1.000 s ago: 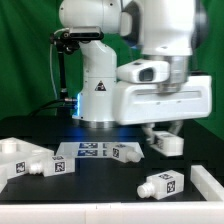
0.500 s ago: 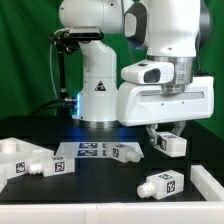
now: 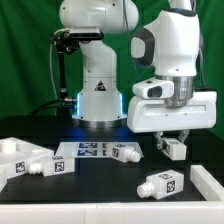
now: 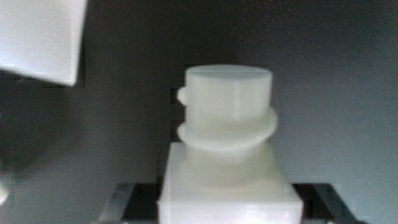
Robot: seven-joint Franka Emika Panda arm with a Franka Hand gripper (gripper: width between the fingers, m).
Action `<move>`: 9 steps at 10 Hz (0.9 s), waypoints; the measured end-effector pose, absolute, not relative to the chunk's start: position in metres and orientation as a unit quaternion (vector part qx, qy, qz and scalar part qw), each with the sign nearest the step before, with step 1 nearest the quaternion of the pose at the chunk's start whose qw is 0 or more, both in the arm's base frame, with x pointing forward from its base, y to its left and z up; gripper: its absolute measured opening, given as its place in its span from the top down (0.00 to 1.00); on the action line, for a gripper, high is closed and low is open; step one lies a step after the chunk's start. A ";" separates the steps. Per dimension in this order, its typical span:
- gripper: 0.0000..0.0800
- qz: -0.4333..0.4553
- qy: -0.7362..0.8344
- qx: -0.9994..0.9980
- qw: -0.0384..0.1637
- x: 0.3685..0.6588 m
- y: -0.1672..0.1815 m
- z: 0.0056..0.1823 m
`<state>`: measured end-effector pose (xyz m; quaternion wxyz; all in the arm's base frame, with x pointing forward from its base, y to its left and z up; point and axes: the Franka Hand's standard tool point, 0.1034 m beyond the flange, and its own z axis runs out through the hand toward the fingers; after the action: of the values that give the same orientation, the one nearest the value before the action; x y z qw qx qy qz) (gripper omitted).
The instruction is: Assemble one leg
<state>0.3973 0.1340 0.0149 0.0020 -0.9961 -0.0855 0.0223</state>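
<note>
My gripper (image 3: 172, 138) is shut on a leg (image 3: 173, 148), a chunky white post with a tag marker, and holds it above the black table at the exterior view's right. In the wrist view the held leg (image 4: 226, 125) stands between the dark fingers (image 4: 135, 200), its round end pointing away from the gripper (image 4: 226, 208). Three more legs lie on the table: one in front (image 3: 160, 185), one by the marker board (image 3: 126, 153), one at the exterior view's left (image 3: 46, 165).
The marker board (image 3: 86, 150) lies flat in front of the arm's base (image 3: 98, 100). A white part (image 3: 10, 150) lies at the far left and a flat white panel (image 3: 211, 181) at the right edge. A white piece (image 4: 45, 40) shows in the wrist view.
The arm has swung toward the exterior view's right, and the held leg went with it. The parts on the table have not moved.
</note>
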 end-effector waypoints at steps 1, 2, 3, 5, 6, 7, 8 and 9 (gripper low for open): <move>0.64 0.029 -0.080 -0.996 0.002 0.398 0.127 0.010; 0.64 0.034 -0.074 -0.997 0.002 0.401 0.118 0.008; 0.64 0.035 -0.070 -0.997 0.004 0.403 0.112 0.008; 0.64 0.036 -0.066 -0.997 0.005 0.405 0.106 0.008; 0.64 0.036 -0.067 -0.997 0.005 0.405 0.107 0.008; 0.55 0.036 -0.067 -0.997 0.005 0.405 0.107 0.008; 0.55 0.036 -0.067 -0.997 0.005 0.405 0.107 0.008; 0.38 0.036 -0.067 -0.997 0.005 0.405 0.107 0.008</move>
<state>0.4048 0.1067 0.0080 0.0046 -0.9971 -0.0670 0.0359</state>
